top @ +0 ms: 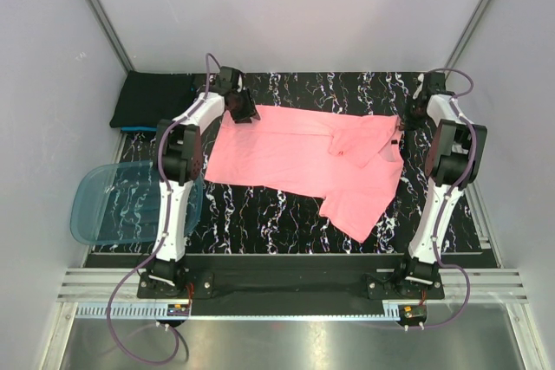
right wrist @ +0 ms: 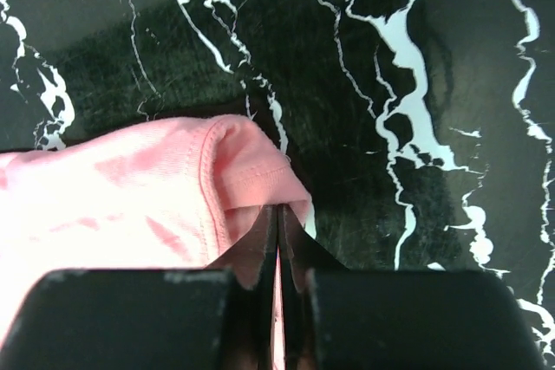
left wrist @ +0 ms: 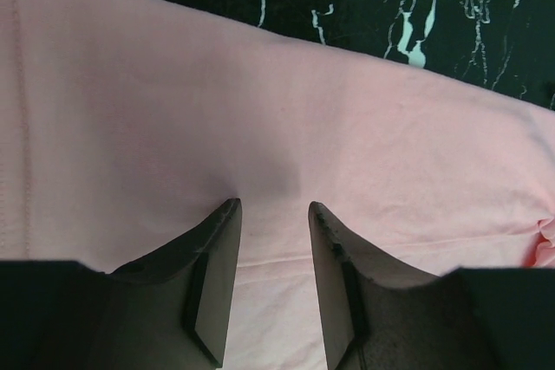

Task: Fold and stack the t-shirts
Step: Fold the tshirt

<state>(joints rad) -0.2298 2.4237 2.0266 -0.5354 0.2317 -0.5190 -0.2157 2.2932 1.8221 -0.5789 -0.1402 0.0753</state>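
"Where's the salmon-pink tee (top: pixel 286 158)?"

"Spread soft and mostly flat on the black, white-veined table (top: pixel 260 214), reaching from one gripper to the other. The right gripper (right wrist: pixel 277 218) has its fingers pressed together on a stitched hem, with cloth bunched into a rounded fold just left of the tips."

"And the left gripper (left wrist: pixel 273 214)?"

"Fingers partly apart, nothing between them. Smooth pink cloth lies under and ahead of the tips."

"Anything else?"

"A folded black tee (top: pixel 152 97) lies off to the left of those fingers. A translucent blue tub (top: pixel 113 205) sits to their left, nearer the robot's base."
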